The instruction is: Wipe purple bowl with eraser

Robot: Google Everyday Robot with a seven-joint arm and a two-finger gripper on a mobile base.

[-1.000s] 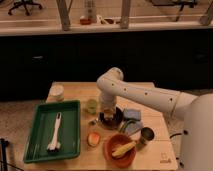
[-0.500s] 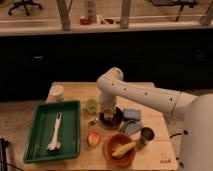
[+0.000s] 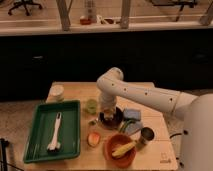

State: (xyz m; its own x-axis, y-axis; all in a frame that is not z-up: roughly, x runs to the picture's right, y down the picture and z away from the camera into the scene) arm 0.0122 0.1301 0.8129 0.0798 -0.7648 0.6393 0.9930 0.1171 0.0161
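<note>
The purple bowl [image 3: 111, 119] is a small dark, glossy round dish near the middle of the wooden table [image 3: 70, 90]. My gripper [image 3: 108, 111] hangs straight down into it from the white arm [image 3: 145, 95] that reaches in from the right. The wrist hides the bowl's middle. The eraser cannot be made out under the gripper.
An orange-red bowl [image 3: 120, 148] with a yellow corn cob sits in front, a steel cup [image 3: 146, 135] at its right. A blue cloth [image 3: 131, 114] lies right of the purple bowl. A green tray [image 3: 52, 131] with a white utensil fills the left. A small green cup [image 3: 91, 105] stands close by.
</note>
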